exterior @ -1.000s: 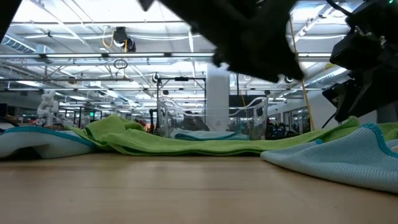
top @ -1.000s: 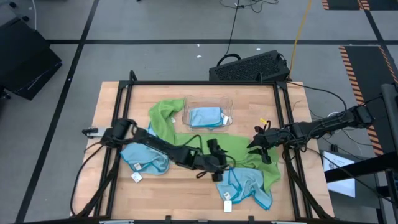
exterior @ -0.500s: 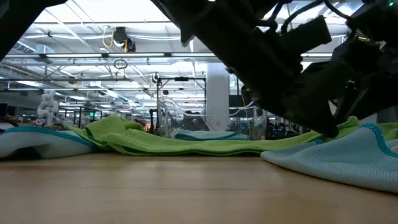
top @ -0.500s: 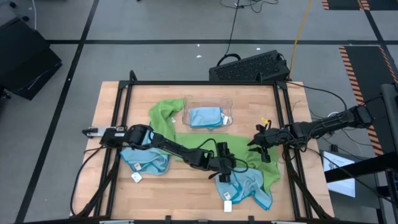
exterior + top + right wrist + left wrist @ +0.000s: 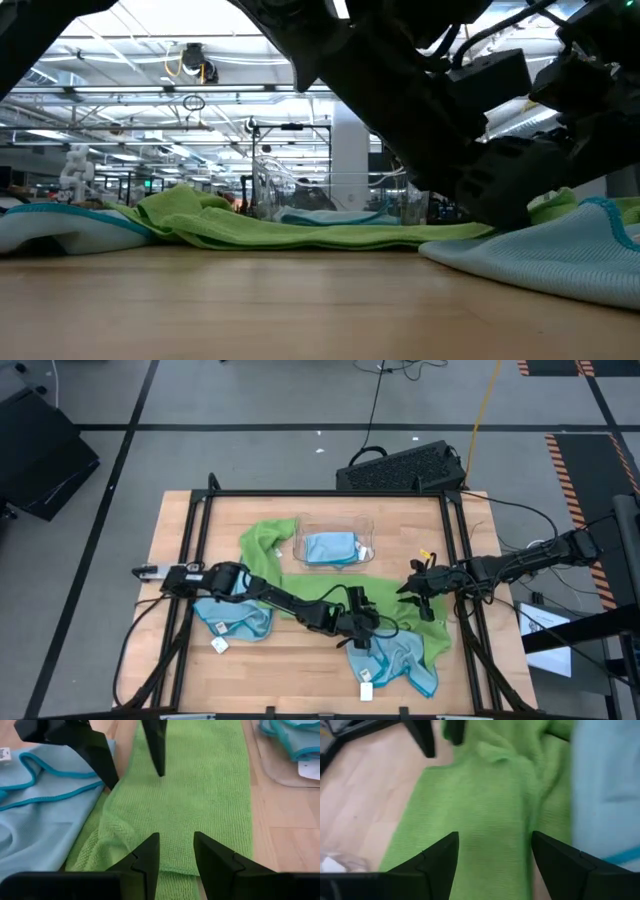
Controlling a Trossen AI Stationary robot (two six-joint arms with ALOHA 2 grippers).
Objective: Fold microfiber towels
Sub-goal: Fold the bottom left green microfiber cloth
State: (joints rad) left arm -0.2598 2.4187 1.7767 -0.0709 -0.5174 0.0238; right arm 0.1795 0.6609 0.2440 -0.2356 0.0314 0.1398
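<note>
A long lime green towel [image 5: 385,595] lies spread across the table's middle. At its near right end it lies partly under a light blue towel [image 5: 400,660]. Another blue towel [image 5: 240,618] lies bunched at the left. A third, folded one [image 5: 330,547] rests in the clear tray [image 5: 335,523]. My left gripper [image 5: 364,636] is open and low over the green towel [image 5: 485,810], next to the blue towel's edge [image 5: 605,780], one finger on either side of a strip of green cloth. My right gripper [image 5: 410,592] is open above the green towel's right part [image 5: 200,785]. My left gripper comes slanting down from the table's left, with its open fingers [image 5: 440,862] down at the green towel's surface. I cannot tell whether the tips touch the cloth. Nothing is pinched between them.
A black frame [image 5: 200,550] runs along the table's left and right sides. A black keyboard-like box [image 5: 400,468] sits beyond the far edge. Small white tags [image 5: 219,645] lie by the blue towels. Bare wood [image 5: 290,670] shows at the near middle.
My left gripper has come down and gone toward the table's right and near edge, ending low over the green towel beside the near-right blue towel. The towels have kept their places.
</note>
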